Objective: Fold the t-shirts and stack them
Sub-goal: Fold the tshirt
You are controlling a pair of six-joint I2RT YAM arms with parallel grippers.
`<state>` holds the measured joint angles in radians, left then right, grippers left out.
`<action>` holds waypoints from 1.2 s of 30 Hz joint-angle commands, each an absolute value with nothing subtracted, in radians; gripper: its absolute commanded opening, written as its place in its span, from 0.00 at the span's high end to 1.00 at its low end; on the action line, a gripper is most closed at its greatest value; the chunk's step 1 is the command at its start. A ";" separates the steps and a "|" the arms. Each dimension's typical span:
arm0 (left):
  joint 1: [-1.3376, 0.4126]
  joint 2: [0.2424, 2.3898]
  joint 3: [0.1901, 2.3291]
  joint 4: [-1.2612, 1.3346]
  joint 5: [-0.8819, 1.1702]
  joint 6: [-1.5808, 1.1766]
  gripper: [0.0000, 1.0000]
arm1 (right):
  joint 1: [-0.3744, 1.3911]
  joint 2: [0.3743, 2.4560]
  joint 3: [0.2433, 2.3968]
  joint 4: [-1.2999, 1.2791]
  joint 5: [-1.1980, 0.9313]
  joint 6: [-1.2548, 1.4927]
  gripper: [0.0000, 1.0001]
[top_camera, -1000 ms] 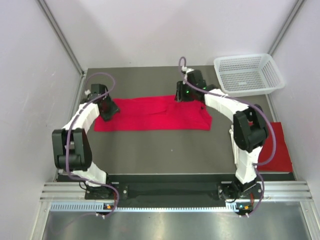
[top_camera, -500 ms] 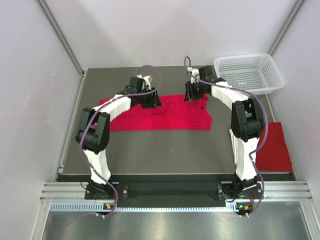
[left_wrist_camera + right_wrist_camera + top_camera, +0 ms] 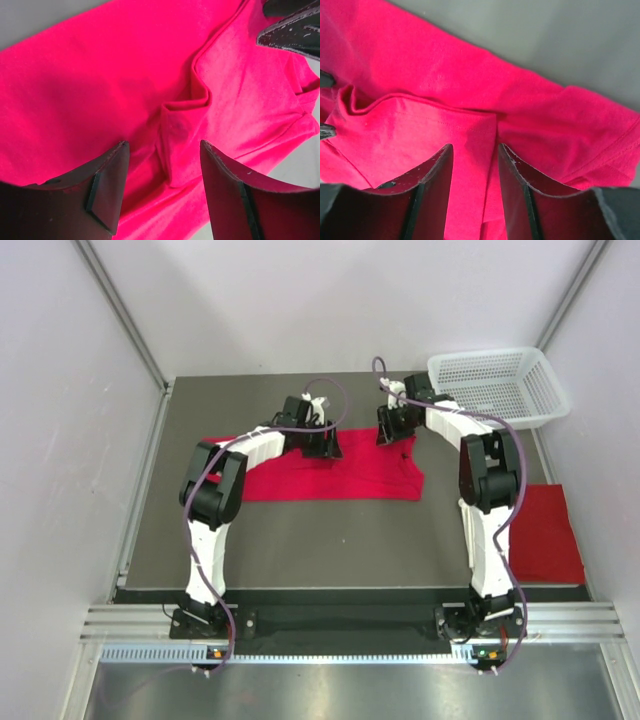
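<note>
both arms reach far forward and bend inward. the left gripper and the right gripper hang over the far edge of the flat t-shirt at mid-table, the left one part open, the right one more closed. a folded t-shirt lies by the right edge, with bare table nearer the bases.

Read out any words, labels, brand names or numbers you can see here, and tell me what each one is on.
There is no text to read in any view.
The spread t-shirt and the folded t-shirt are plain red, with no print.
The white basket shows no label.
</note>
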<state>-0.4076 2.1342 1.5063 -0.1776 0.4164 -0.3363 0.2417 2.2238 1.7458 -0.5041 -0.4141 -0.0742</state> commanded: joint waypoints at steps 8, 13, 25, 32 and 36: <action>-0.414 2.190 1.594 -0.117 0.449 -0.311 0.45 | 0.227 2.284 1.871 -0.502 -0.482 -0.133 0.59; -0.417 2.210 1.621 -0.113 0.469 -0.321 0.59 | 0.229 2.321 1.916 -0.531 -0.482 -0.140 0.60; -0.419 2.184 1.648 -0.149 0.408 -0.409 1.00 | 0.227 2.221 1.849 -0.434 -0.465 -0.126 1.00; -0.419 2.177 1.649 -0.175 0.390 -0.434 0.97 | 0.232 2.175 1.816 -0.402 -0.439 -0.106 0.87; -0.419 2.186 1.658 -0.178 0.410 -0.439 0.83 | 0.233 2.187 1.816 -0.408 -0.456 -0.100 0.79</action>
